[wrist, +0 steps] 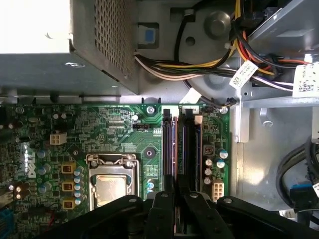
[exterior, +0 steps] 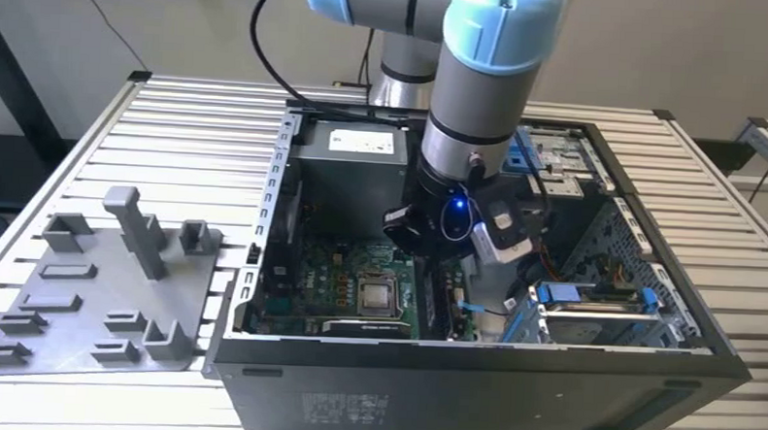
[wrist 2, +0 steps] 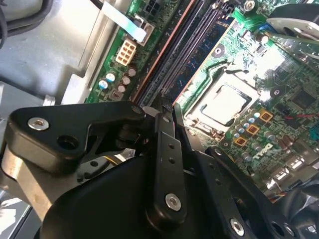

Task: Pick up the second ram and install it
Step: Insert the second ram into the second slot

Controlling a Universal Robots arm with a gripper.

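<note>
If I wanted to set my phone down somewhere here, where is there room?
Free: the slatted table behind the grey fixture plate, and its strip right of the computer case in the exterior view. Crowded: inside the case, around the gripper and motherboard.

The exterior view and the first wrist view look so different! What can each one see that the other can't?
The exterior view alone takes in the whole black computer case, the ribbed metal table and the grey plastic parts tray. The first wrist view alone reveals the bundle of coloured power cables and the long dark memory slots up close. Both share the green motherboard, its silver processor and the black gripper.
</note>
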